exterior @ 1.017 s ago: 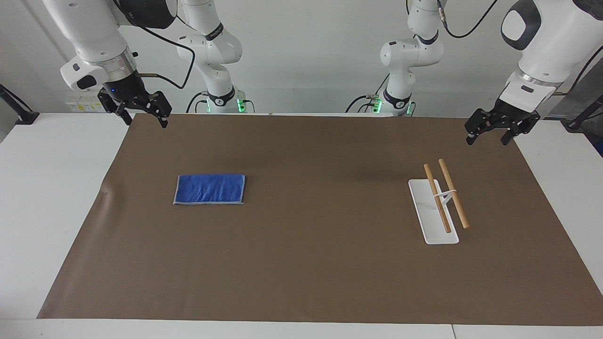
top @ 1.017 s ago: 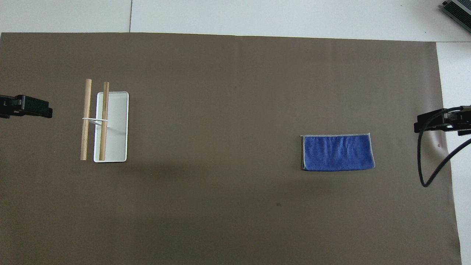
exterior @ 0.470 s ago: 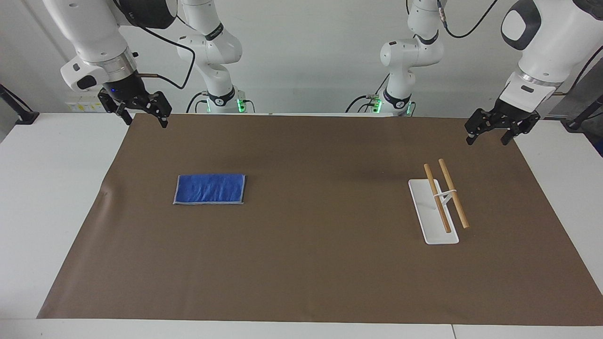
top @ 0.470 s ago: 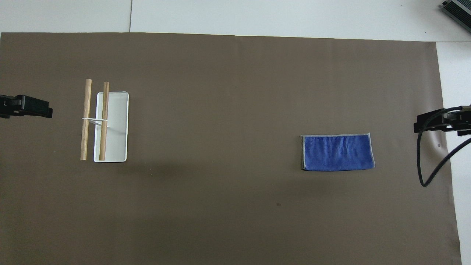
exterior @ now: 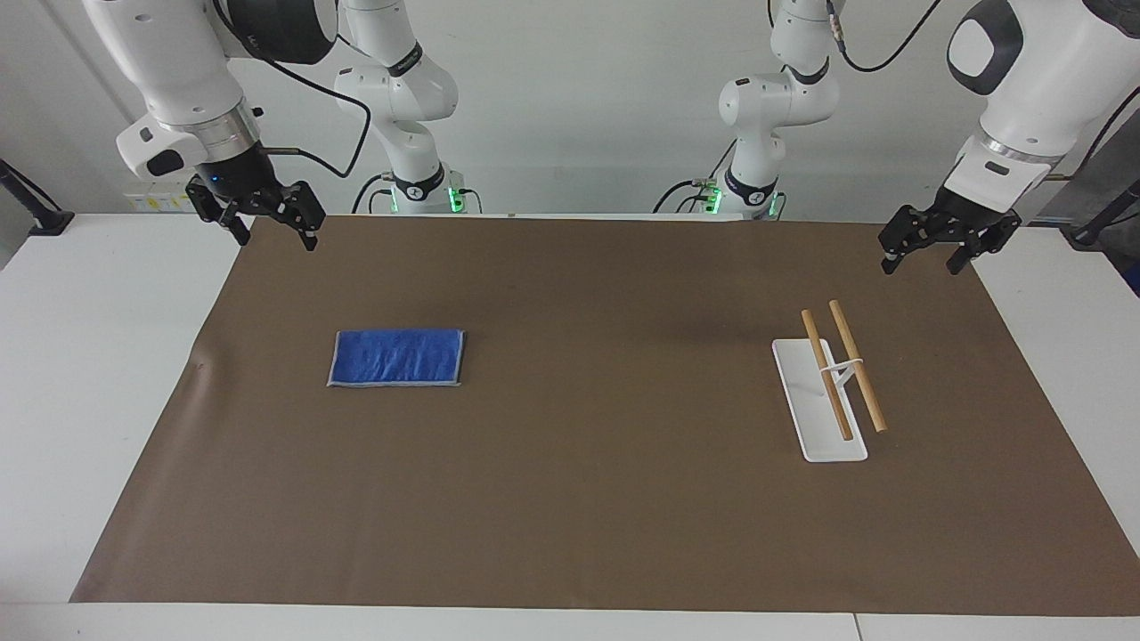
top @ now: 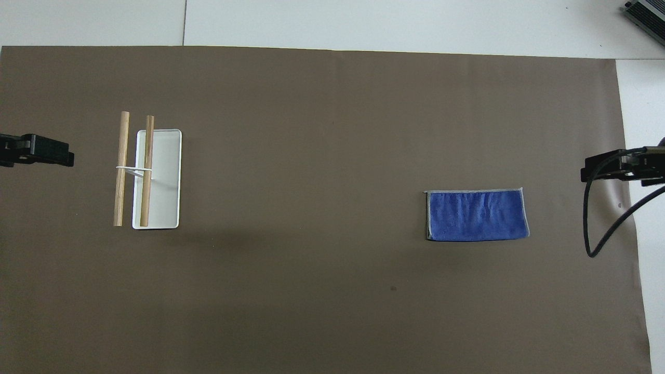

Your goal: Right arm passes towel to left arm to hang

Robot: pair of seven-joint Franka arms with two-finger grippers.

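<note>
The blue towel lies flat and folded on the brown mat toward the right arm's end of the table; it also shows in the overhead view. My right gripper is open and empty, raised over the mat's edge at the right arm's end; its tip shows in the overhead view. My left gripper is open and empty, raised over the mat's edge at the left arm's end, and waits; its tip shows in the overhead view. The towel rack stands toward the left arm's end.
The rack has a white base and two wooden rods on a white post. A brown mat covers most of the white table. A loose black cable hangs from the right wrist. Two more white arms stand at the wall.
My right gripper has shifted slightly over the mat's edge. The towel, the rack and the left arm have not moved.
</note>
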